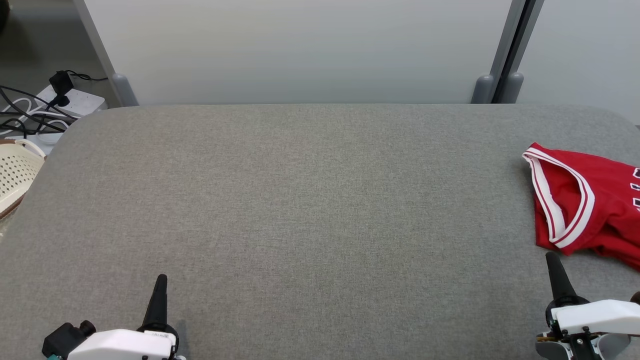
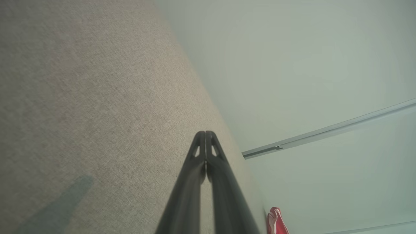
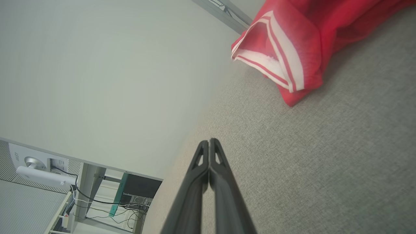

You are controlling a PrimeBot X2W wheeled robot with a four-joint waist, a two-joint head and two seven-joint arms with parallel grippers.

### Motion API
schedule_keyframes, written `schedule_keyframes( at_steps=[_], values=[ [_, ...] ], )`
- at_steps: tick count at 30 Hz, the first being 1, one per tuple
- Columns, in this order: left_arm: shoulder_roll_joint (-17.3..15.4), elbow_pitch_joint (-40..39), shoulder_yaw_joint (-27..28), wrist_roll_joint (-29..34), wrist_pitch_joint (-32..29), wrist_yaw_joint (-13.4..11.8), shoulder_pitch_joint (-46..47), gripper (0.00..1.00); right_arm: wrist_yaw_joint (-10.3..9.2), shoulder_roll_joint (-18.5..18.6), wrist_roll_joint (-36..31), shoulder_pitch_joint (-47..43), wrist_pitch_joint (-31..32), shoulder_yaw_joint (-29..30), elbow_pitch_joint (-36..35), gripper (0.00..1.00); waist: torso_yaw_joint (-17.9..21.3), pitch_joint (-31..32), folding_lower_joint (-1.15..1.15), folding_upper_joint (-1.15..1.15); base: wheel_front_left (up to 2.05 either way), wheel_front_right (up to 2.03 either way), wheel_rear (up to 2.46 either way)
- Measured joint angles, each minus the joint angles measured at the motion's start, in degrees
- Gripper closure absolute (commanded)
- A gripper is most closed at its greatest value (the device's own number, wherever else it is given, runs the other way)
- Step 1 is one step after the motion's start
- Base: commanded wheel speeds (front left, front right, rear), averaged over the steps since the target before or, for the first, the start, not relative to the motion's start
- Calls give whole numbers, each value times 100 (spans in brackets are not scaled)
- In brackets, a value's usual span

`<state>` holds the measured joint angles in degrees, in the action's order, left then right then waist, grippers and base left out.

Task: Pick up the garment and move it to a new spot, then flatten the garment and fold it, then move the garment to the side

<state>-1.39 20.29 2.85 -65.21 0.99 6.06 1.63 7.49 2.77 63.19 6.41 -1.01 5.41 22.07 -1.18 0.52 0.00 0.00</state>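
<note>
The garment (image 1: 590,200) lies at the right-hand end of the grey fabric-covered table (image 1: 300,200), roughly midway between its near and far edges, and runs out of the head view at the right. It is a red sleeveless jersey. One opening faces the middle of the table and is bound in a broad white band with a thin red stripe through it. I cannot tell whether that opening is the neck or an armhole. White markings show on the red cloth at the far right, but too little of them to read. The cloth is rumpled, not flat: it stands up in soft folds, the trimmed opening gapes, and the lower edge is creased.

The right gripper (image 1: 550,256) is over the near right part of the table, its fingers pressed together with nothing between them. The tip points at the jersey's near edge, close to it but apart from it. The left gripper (image 1: 161,276) is over the near left part of the table, well apart from the garment, its fingers likewise closed on nothing.

A cream perforated basket (image 1: 15,175) sits off the table's left edge. A white power strip (image 1: 75,100) with dark cables lies beyond it.
</note>
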Motion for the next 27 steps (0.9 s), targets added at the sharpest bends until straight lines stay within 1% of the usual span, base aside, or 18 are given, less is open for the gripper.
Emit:
schedule_keyframes(
  at_steps=[27],
  values=[
    [-21, -289, 108, -1697, -455, 52, 108, 100, -1, -30, 1815, -92, 455, 149, -374, 100, 77, -45, 0, 0, 0, 0, 0]
  ],
)
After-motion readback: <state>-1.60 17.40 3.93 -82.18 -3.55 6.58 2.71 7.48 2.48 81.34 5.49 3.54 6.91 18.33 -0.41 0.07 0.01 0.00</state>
